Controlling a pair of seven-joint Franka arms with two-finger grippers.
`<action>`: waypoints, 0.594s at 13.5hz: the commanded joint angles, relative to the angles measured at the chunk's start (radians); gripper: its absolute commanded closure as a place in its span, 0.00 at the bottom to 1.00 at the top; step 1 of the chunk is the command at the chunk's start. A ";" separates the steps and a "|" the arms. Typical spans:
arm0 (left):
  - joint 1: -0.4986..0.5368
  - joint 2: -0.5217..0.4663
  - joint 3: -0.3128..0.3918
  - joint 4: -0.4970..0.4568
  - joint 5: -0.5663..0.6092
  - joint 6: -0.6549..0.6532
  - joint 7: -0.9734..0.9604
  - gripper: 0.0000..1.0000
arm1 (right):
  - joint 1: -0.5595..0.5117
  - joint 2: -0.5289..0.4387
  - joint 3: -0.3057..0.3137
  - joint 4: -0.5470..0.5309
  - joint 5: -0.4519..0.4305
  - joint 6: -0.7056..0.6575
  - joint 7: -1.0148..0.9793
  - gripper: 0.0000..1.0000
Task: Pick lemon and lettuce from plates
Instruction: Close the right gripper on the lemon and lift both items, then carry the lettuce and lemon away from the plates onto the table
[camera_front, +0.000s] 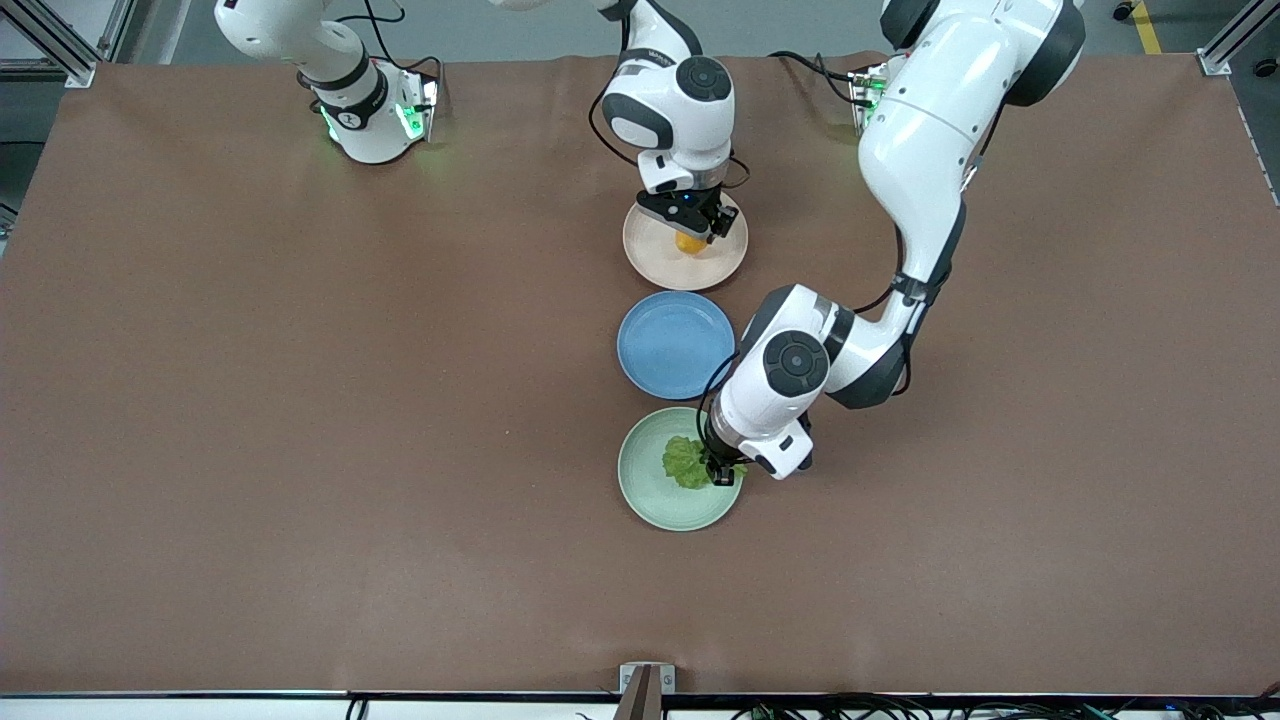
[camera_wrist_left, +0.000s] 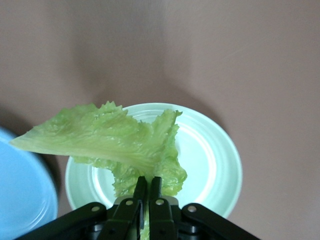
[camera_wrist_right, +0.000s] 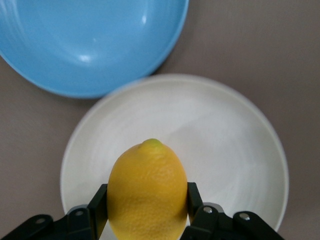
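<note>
Both arms at the moment of grasp. The left gripper (camera_wrist_left: 147, 200), jaws pinched on the lettuce (camera_wrist_left: 107, 137), holds the leaf over the mint plate (camera_wrist_left: 210, 150). The right gripper (camera_wrist_right: 145, 210) clamps the lemon (camera_wrist_right: 146, 190) by its sides over the beige plate (camera_wrist_right: 225, 135). A blue plate (camera_front: 675, 345) lies between them, mid-table.

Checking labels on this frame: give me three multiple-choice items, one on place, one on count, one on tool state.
1. The round blue plate lies:
A between the beige-pink plate and the mint-green plate
B nearest the front camera
C under the lemon

2. Plates on the table:
A two
B three
C four

3. The right tool is:
A open
B shut on nothing
C shut on the oval yellow lemon

Key: 1 A, it sits mid-row; 2 B, three show; 3 C, the fingers clamp the lemon.
</note>
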 joint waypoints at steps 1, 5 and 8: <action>0.059 -0.117 -0.024 -0.026 -0.002 -0.125 0.037 1.00 | -0.146 -0.174 0.014 -0.030 -0.005 -0.143 -0.247 0.99; 0.301 -0.271 -0.174 -0.154 -0.006 -0.291 0.341 1.00 | -0.362 -0.288 0.014 -0.083 0.000 -0.238 -0.620 1.00; 0.411 -0.356 -0.205 -0.337 0.008 -0.289 0.605 1.00 | -0.533 -0.378 0.014 -0.186 0.000 -0.237 -0.863 1.00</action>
